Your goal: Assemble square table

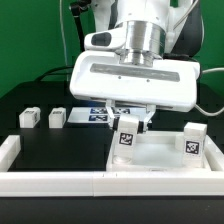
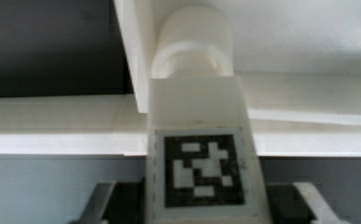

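While the jaws pinch one leg (image 1: 127, 137), the arm stands low over the tabletop (image 1: 160, 158). Tabletop lies flat on the counter (image 1: 60, 148), toward the exterior view's right, just behind the border wall (image 1: 90, 182).

Wrist view: held leg (image 2: 203, 150) runs up the middle of the frame, tag facing the camera, a dark finger hard against each side of it. Rounded far end points at the white slab (image 2: 52, 125). Cannot tell from either view whether that end is touching a corner recess or just above it.

Second leg (image 1: 192, 142) stands upright on the tabletop at the exterior view's right side. Looks fitted, though the joint itself is not visible.

Two loose legs (image 1: 30, 117) (image 1: 57, 117) sit side by side on the counter at the exterior view's left, well apart from the tabletop. Marker board (image 1: 98, 116) lies between them and the arm, partly hidden.

Judgement: step in hand is fitting the held leg at the tabletop's corner on the exterior view's left. Roughly halfway, with two legs to fetch.

Next move calls for keeping the leg upright and square to its recess as the jaws let go. A tilt could jam it or shove the slab.
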{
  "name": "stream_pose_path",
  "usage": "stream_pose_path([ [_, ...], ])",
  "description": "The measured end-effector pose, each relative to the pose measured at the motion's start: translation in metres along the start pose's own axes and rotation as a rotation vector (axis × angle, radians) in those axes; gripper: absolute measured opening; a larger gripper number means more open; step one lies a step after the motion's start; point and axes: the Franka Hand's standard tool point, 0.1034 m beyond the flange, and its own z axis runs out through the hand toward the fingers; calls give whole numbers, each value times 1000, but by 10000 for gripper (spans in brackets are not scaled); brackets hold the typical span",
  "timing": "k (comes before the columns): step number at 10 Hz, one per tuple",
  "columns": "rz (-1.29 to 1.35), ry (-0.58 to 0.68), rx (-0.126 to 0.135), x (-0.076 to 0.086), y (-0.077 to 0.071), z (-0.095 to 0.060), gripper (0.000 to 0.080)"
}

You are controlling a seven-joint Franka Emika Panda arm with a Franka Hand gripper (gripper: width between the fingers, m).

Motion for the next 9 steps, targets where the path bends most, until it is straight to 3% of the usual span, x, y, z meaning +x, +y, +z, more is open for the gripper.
stream_pose_path([
  [3,-5,0,0,0,0,0,615],
  [8,-20,-13,-2,-1,2,1,649],
  [9,-18,-94,4,1,14,-4,649],
])
